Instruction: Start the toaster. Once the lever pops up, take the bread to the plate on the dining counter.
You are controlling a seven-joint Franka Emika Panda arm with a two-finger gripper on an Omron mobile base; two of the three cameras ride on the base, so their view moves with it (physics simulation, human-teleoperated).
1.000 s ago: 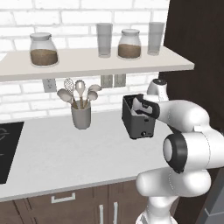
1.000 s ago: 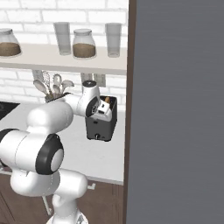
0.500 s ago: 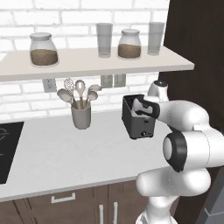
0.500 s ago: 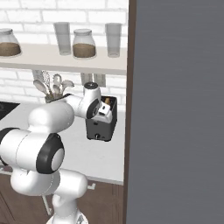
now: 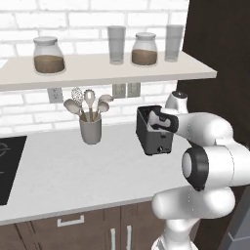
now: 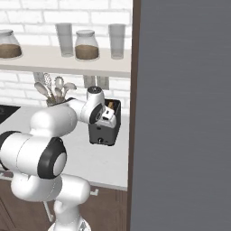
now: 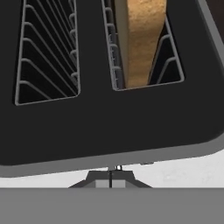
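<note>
The dark grey toaster [image 5: 155,140] stands on the white worktop against the brick wall, close to a dark tall cabinet. My gripper [image 5: 157,122] sits over the toaster's front top edge, also seen from the other side [image 6: 108,117]. In the hand view I look straight down on the toaster's top [image 7: 109,131]. A pale tan slice of bread [image 7: 144,35] stands in the right slot, and the left slot is empty. My gripper's fingertips [image 7: 110,178] are pressed together just past the toaster's front edge, with nothing between them. The plate and dining counter are out of view.
A grey utensil cup [image 5: 91,130] stands left of the toaster. A shelf [image 5: 112,67] with jars and glasses hangs above. A black cooktop [image 5: 7,166] lies at far left. The dark cabinet side [image 6: 180,113] walls off the right. The worktop [image 5: 73,171] runs in front.
The hand has shifted only slightly at the toaster's front top. The toaster stays in place, but its lever and the bread have moved down a little.
</note>
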